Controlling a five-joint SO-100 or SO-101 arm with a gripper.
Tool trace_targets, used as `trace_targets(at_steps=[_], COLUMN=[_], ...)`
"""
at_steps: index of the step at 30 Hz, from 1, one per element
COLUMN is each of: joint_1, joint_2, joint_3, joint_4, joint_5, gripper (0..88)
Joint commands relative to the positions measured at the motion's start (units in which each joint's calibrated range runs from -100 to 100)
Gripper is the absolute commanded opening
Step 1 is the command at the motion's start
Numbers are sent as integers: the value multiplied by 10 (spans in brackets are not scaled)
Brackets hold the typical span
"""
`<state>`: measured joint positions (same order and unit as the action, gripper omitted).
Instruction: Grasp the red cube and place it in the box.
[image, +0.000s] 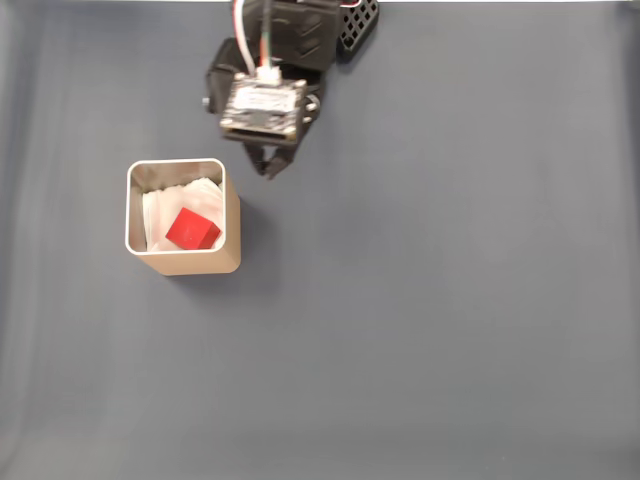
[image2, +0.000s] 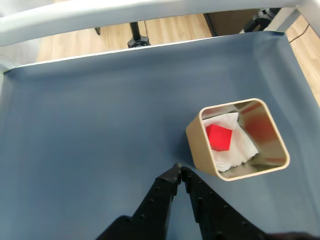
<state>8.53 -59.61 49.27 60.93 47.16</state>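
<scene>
inside the box (image: 183, 262), on the white lining, your red cube (image: 193, 230) lies tilted on one corner, and the wrist view shows it the same way (image2: 218, 137), resting on crumpled white paper (image2: 240, 145) with the inner walls reflecting a red smear. judged from that, the placing looks done. your gripper (image: 267, 170) hangs just beside the box's upper right corner in the fixed view, apart from it, and the fingers (image2: 170, 180) are drawn together to a point with their tips touching, holding nothing.

what can go wrong now is mostly about that closeness. in the wrist view the fingertips sit right next to the tan wall (image2: 200, 150) of the box; if you swing the arm toward the box while pulling back, the tips could clip the rim (image2: 280, 145), slide the box across the blue-grey bench (image: 450, 330) or tip it, and the cube could roll out. the cloth-like cover looks smooth, so the box probably will not resist a push. lifting before any sideways move seems the safer order. the cube's tilt matters little; it is well below the rim.
</scene>
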Motion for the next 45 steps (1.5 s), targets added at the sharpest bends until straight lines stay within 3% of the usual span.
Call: trace_targets(at_steps=[1, 18, 35, 45], joint_1=[-18, -62, -45, -49], joint_2=[-57, -259, -375, -402], joint_3=[32, 304, 498, 505], joint_4=[-11, -11, -7, 91], joint_5=[3, 21, -2, -21], gripper=[2, 2, 1, 2])
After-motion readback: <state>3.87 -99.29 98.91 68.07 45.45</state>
